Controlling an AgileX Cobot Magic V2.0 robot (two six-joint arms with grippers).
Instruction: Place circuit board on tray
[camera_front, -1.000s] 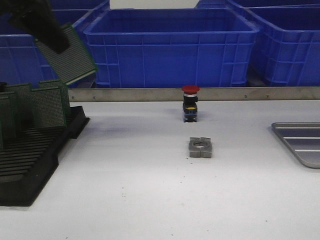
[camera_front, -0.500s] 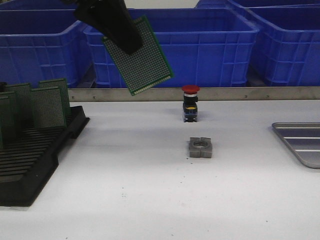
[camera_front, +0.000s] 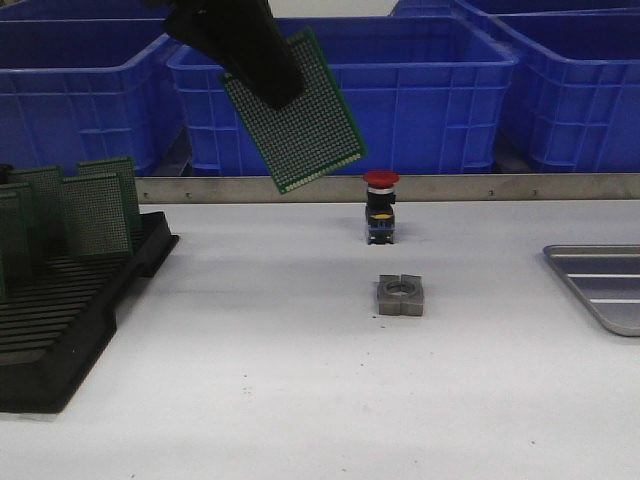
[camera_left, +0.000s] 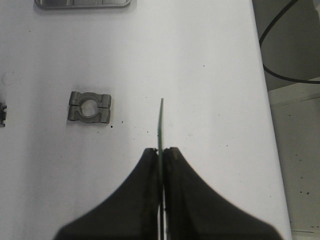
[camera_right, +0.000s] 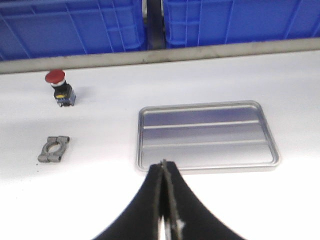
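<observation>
My left gripper (camera_front: 262, 72) is shut on a green perforated circuit board (camera_front: 300, 120) and holds it tilted, high above the table's back middle. In the left wrist view the board (camera_left: 160, 122) shows edge-on between the closed fingers (camera_left: 161, 150). The silver-grey metal tray (camera_front: 600, 280) lies at the table's right edge; it also shows in the right wrist view (camera_right: 206, 134) and at the edge of the left wrist view (camera_left: 82, 4). My right gripper (camera_right: 164, 164) is shut and empty, hovering just short of the tray's near rim.
A black slotted rack (camera_front: 60, 300) with several upright green boards (camera_front: 95, 212) stands at the left. A red-capped push button (camera_front: 381, 206) and a grey metal clamp block (camera_front: 401, 295) sit mid-table. Big blue bins (camera_front: 345, 90) line the back behind a metal rail.
My left gripper has carried the circuit board from above the rack to the right, toward the table's middle. The right arm has risen a little and turned its gripper.
</observation>
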